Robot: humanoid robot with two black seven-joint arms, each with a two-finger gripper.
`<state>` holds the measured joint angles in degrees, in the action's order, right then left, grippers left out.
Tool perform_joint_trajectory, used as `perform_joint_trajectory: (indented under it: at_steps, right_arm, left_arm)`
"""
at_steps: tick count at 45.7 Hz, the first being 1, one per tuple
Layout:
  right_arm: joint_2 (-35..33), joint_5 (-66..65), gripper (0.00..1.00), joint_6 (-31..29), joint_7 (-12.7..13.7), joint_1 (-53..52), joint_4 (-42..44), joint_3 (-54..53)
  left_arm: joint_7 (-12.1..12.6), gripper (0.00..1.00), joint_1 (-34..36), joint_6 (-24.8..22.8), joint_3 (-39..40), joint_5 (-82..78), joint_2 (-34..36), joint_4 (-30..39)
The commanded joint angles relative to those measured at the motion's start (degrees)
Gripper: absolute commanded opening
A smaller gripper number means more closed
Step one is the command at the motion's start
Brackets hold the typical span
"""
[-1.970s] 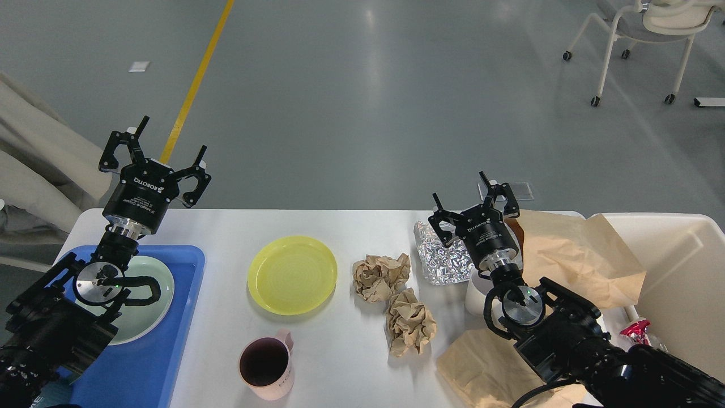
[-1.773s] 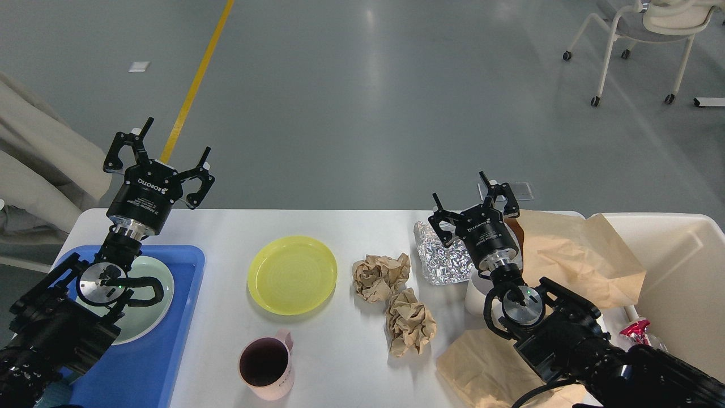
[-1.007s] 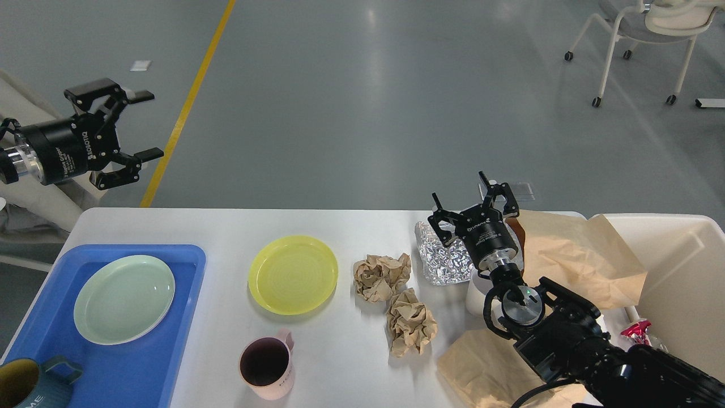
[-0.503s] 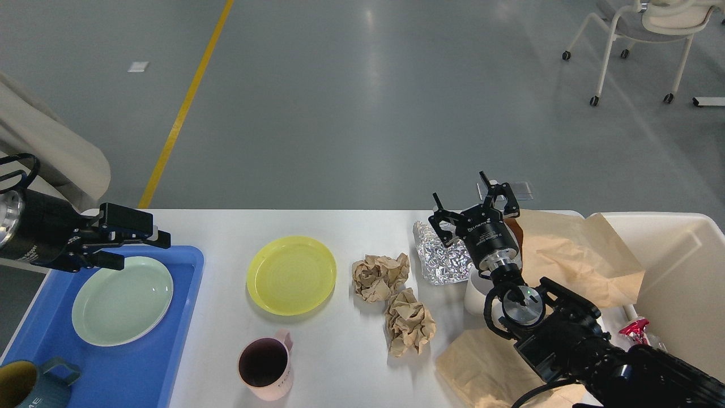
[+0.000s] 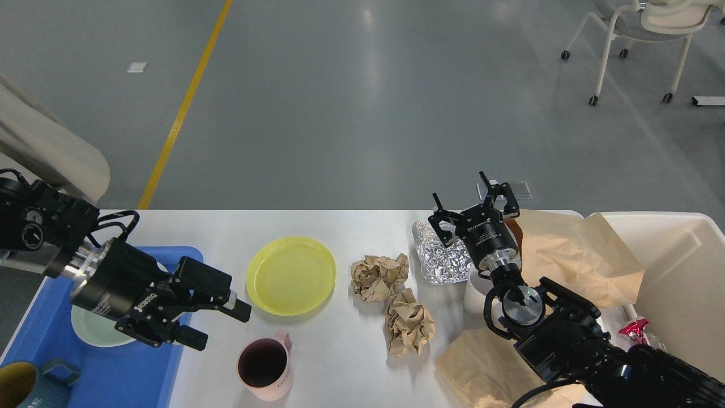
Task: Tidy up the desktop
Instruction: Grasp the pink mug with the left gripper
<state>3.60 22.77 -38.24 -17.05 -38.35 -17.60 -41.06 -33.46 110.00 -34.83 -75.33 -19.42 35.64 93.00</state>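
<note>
The left gripper (image 5: 218, 324) hangs released just left of the pink mug (image 5: 266, 367) on the near desktop (image 5: 340, 226), probably lined up to grasp it. The right gripper (image 5: 474, 208), also released, hovers over crumpled foil (image 5: 439, 260).

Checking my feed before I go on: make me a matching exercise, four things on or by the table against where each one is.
Things:
1. yellow plate
2. pale green plate
3. pink mug
4. foil sheet

Places:
A. in the blue tray
B. just left of the right claw
C. near edge of the desktop, right of the left claw
D. bare desktop, left of the crumpled paper balls

Pairs: 1-D, 2-A, 3-C, 4-B
</note>
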Motion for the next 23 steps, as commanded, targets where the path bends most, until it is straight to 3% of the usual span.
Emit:
perform_joint_trajectory:
  at_steps: [1,7,10,23]
  right_arm:
    - [0.0,0.0,1.00,0.0,0.0,-0.1,0.0,0.0]
    - [0.0,0.0,1.00,0.0,0.0,-0.1,-0.1,0.0]
    - [0.0,0.0,1.00,0.0,0.0,-0.1,-0.2,0.0]
    - [0.0,0.0,1.00,0.0,0.0,-0.1,-0.1,0.0]
  left_arm:
    - [6.6,0.98,-7.9,12.1,2.6,-0.8,-2.3,0.0]
    - [9.2,0.96,-13.0,20.5,4.7,-6.2,-4.3,-0.2]
    - [11.8,0.96,-14.5,23.7,5.5,-6.5,-4.9,-0.1]
    - [19.6,0.86,-18.1,28.2,10.4,-7.4,-9.0,-0.9]
